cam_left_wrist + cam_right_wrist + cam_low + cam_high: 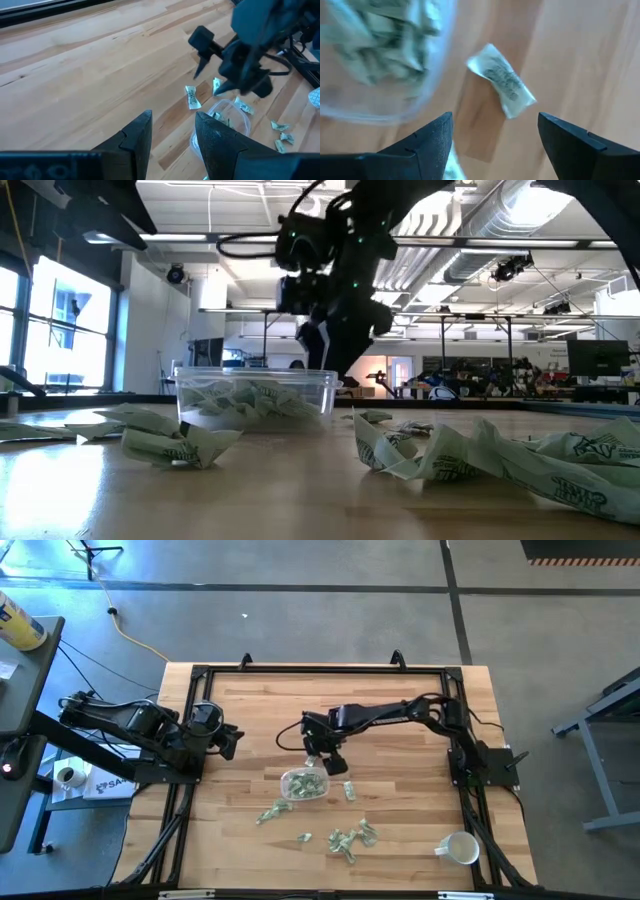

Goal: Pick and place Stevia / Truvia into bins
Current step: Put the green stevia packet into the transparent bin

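- Hovering my right tool (330,758) above centre frame in the high view, just off the upper right edge of the clear bin (303,783); fingers spread wide, nothing between them.
- Bin already holds a heap of Stevia / Truvia packets (250,395); low view shows it roughly filled to the rim line.
- Right wrist view: one loose packet (502,80) lies flat on the worktop (400,720) just beside the bin wall, roughly in line with the gap between my fingers. In the high view this looks like the packet (350,791) at the bin's upper edge.
- More packets scattered lower in the high view: a cluster (350,838) lower centre-right, another (270,812) lower left of the bin.
- White mug (461,848) standing upright, lower right, not part of the job.
- My left tool (228,740) is parked at the left edge of the worktop, well apart from the bin, fingers apart and empty.
- Step, as I read it: between picks, lining up on the near packet.
- Next move needs: drop straight down, straddle the packet, pinch low since it's thin and flat; stay clear of the bin wall.
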